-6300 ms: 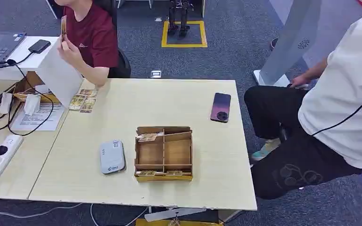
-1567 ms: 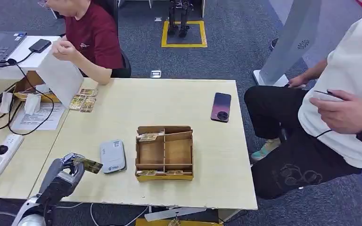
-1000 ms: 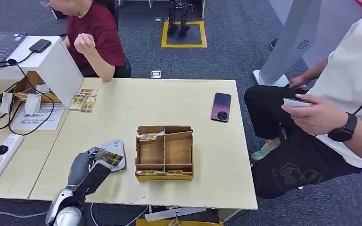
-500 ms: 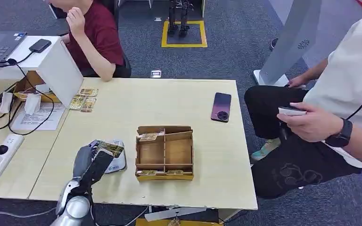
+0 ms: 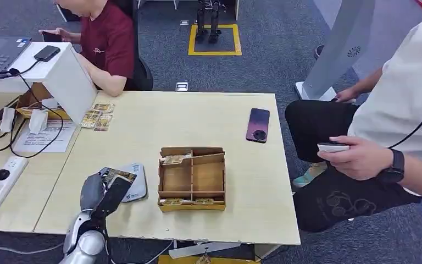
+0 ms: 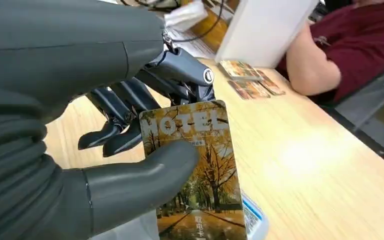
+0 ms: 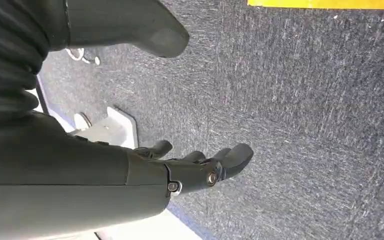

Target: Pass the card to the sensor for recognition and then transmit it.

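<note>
The left hand [image 5: 103,192] reaches over the near left part of the light wooden tabletop [image 5: 159,118] and holds a hotel key card [image 5: 117,177] pinched between its thick thumb and its darker fingers. In the left wrist view the card [image 6: 195,165] shows a picture of yellow autumn trees with the word HOTEL across one end, and the thumb [image 6: 145,175] presses flat on its face. The card hovers over the grey card reader [image 5: 135,187], which lies on the tabletop just beside the wooden divided box [image 5: 191,179]; whether card and reader touch cannot be told. A corner of the reader [image 6: 252,220] peeks out under the card in the wrist view. The box holds a few cards in its far left compartment and along its near edge.

The right hand [image 7: 200,165] hangs over dark grey carpet [image 7: 305,100], holding nothing, its fingers apart and loosely curved.

A dark phone [image 5: 257,125] lies near the far right side of the tabletop. More cards [image 5: 97,118] lie at the far left corner, next to a leaning white board [image 5: 68,82]. A person in a red shirt [image 5: 110,41] sits behind that corner, and a person in a white shirt [image 5: 401,110] sits to the right, holding a white hand-held controller.
</note>
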Controlling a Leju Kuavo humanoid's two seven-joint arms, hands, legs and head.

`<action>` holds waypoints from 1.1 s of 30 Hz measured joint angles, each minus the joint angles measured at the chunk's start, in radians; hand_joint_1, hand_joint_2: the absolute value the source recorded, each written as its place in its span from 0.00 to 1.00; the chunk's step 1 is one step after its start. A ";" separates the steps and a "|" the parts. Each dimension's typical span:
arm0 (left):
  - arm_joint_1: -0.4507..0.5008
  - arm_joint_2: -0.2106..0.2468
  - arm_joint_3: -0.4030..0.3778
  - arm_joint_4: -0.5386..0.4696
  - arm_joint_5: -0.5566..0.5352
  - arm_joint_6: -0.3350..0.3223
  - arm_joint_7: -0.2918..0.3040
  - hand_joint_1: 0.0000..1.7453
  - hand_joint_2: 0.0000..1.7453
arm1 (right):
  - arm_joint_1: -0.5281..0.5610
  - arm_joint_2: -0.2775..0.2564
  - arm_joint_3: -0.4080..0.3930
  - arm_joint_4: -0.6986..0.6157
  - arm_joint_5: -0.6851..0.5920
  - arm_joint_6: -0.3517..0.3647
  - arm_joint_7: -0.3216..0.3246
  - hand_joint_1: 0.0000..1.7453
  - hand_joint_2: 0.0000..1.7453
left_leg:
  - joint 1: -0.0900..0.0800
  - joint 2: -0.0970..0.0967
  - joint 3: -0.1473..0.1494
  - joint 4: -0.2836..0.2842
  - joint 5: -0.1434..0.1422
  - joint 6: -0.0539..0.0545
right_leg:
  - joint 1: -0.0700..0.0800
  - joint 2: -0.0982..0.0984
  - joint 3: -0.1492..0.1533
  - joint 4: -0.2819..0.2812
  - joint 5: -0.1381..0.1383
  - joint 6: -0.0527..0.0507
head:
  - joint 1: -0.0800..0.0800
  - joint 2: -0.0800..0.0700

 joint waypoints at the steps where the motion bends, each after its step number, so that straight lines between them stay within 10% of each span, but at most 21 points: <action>1: -0.003 0.000 0.009 0.012 -0.009 0.011 0.001 1.00 1.00 | 0.000 0.000 0.000 0.000 0.002 0.000 0.000 0.00 1.00 | 0.000 0.000 0.000 0.000 0.000 0.000 | 0.000 0.000 0.000 0.000 0.000 0.000 | 0.000 0.000; 33: -0.021 -0.013 0.067 0.095 -0.006 -0.005 -0.027 1.00 1.00 | -0.002 0.000 0.001 0.000 0.012 -0.005 -0.014 0.00 1.00 | 0.000 0.000 0.000 0.000 0.000 0.000 | 0.000 0.000 0.001 0.000 0.000 0.000 | 0.000 0.000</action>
